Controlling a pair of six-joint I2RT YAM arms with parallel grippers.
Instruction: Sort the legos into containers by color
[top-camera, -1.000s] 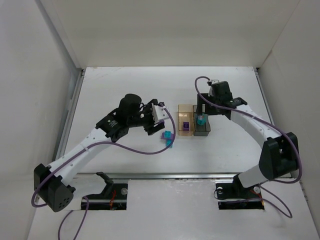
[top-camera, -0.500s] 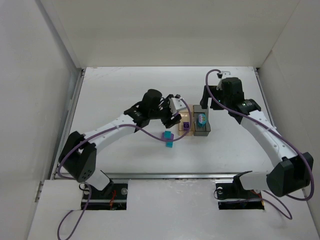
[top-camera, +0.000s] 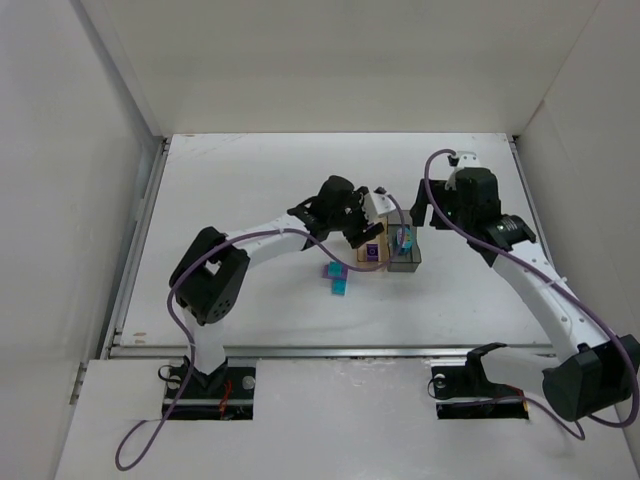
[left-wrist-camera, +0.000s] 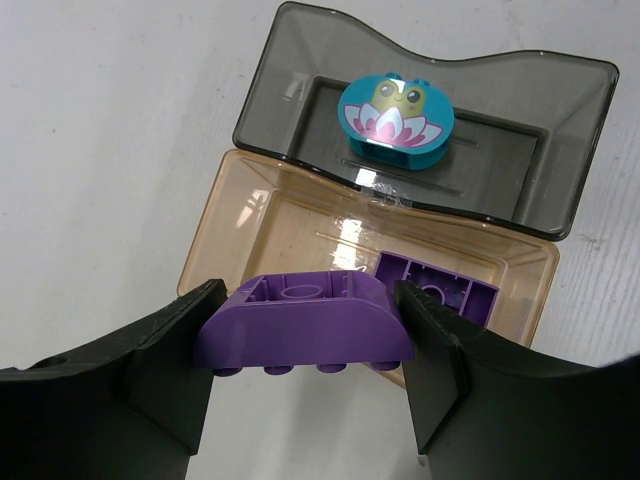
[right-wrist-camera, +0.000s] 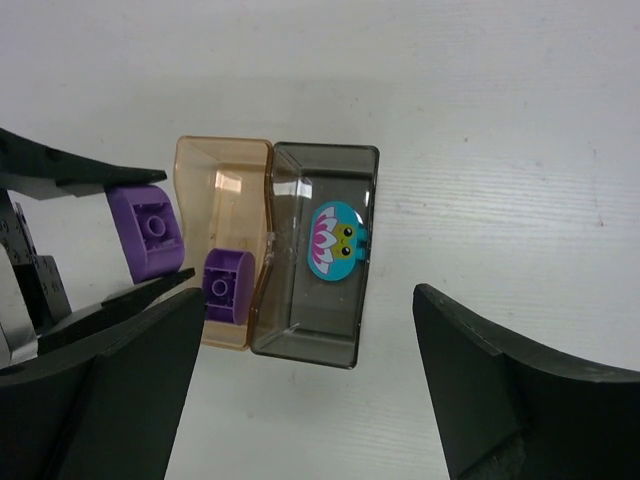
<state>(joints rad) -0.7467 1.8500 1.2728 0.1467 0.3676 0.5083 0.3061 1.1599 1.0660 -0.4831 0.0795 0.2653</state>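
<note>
My left gripper (left-wrist-camera: 305, 345) is shut on a purple arched lego (left-wrist-camera: 305, 322) and holds it over the near rim of the amber container (left-wrist-camera: 250, 225). Another purple lego (left-wrist-camera: 437, 290) lies inside that container. A teal lego (left-wrist-camera: 395, 112) with a lotus print lies in the smoky grey container (left-wrist-camera: 565, 130) right beside it. My right gripper (right-wrist-camera: 315, 392) is open with nothing in it, above and just behind the grey container (right-wrist-camera: 310, 325). From above, the left gripper (top-camera: 362, 238) meets the amber container (top-camera: 370, 257) from the left. The right gripper (top-camera: 414, 220) hangs over the grey one (top-camera: 406, 262).
Three loose legos lie on the white table left of the containers, one purple (top-camera: 332, 270) and two teal (top-camera: 340, 288). White walls close in the table on the left, back and right.
My left arm has swung right, carrying the purple lego to the amber container. My right gripper has drawn back from the grey container and opened a little wider, leaving the teal lego inside.
</note>
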